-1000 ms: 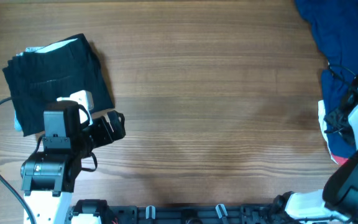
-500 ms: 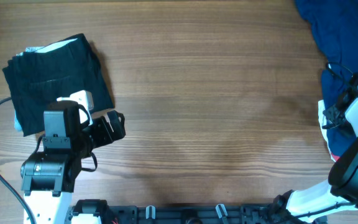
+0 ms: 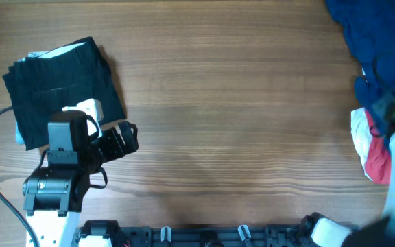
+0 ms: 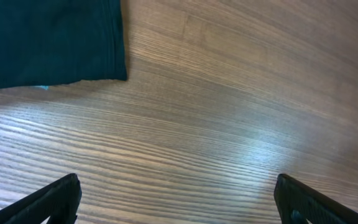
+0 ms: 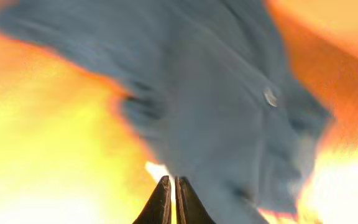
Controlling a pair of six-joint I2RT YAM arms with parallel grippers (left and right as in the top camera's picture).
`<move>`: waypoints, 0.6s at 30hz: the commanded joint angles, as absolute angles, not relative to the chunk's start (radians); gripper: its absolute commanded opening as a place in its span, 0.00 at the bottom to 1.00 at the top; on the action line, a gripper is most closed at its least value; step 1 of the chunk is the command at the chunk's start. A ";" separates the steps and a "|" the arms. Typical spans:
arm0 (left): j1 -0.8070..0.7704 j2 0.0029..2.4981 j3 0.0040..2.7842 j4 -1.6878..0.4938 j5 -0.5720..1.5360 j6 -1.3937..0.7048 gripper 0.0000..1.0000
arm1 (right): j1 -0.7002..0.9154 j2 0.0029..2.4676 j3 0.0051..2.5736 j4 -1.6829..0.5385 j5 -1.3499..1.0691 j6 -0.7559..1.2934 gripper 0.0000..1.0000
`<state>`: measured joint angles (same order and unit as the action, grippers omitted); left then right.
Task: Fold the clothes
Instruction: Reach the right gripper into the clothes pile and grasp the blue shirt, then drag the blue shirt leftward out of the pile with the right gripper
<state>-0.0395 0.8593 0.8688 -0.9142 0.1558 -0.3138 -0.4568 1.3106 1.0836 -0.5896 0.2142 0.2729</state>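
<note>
On wooden table [image 3: 238, 137], with left gripper [image 3: 123, 139] spread wide lower left and right gripper [image 5: 170, 186] pressed together at deep-blue shirt [image 3: 379, 41] on right edge, whip cloth up fast, checking hold.

I see the wooden table [image 3: 238, 123] bare through its middle. The folded black garment [image 3: 60, 86] blocks 10 o'clock, the left gripper [image 3: 129, 137] 8 o'clock; the deep-blue shirt [image 3: 376, 41] crowds 2 o'clock.
</note>
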 commanded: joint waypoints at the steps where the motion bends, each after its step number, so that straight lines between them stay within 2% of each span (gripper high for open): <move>1: -0.044 0.859 0.889 -0.902 0.167 -0.323 1.00 | -0.220 1.091 1.114 -0.646 -0.055 0.049 0.04; 5: -0.044 0.859 0.889 -0.902 0.167 -0.323 1.00 | 0.124 1.025 1.114 -0.804 -0.057 0.026 0.05; 6: -0.044 0.859 0.889 -0.902 0.167 -0.323 1.00 | 0.202 1.046 1.110 -0.833 0.093 0.073 0.04; 8: -0.044 0.859 0.889 -0.903 0.167 -0.323 1.00 | 0.201 1.098 1.110 -0.886 0.430 0.331 0.07; 9: -0.044 0.859 0.889 -0.903 0.167 -0.323 1.00 | 0.177 1.129 1.110 -0.932 0.556 0.458 0.38; 10: -0.044 0.859 0.889 -0.903 0.167 -0.323 1.00 | 0.139 1.165 1.110 -0.970 0.618 0.543 0.51; 11: -0.044 0.859 0.889 -0.904 0.167 -0.323 1.00 | 0.104 1.194 1.110 -0.982 0.620 0.558 0.54; 12: -0.044 0.859 0.889 -0.907 0.167 -0.323 1.00 | 0.048 1.237 1.106 -0.987 0.616 0.558 0.63; 13: -0.044 0.859 0.889 -0.910 0.167 -0.323 1.00 | -0.018 1.288 1.104 -0.988 0.604 0.568 0.76; 14: -0.044 0.859 0.889 -0.913 0.167 -0.323 1.00 | -0.080 1.340 1.104 -0.990 0.601 0.577 0.80; 18: -0.044 0.859 0.889 -0.914 0.167 -0.323 1.00 | -0.319 1.551 1.104 -0.973 0.532 0.576 0.81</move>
<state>-0.0395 0.8593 0.8692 -0.9161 0.1555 -0.3138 -0.2173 1.4570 1.1110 -0.9836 0.5518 0.5461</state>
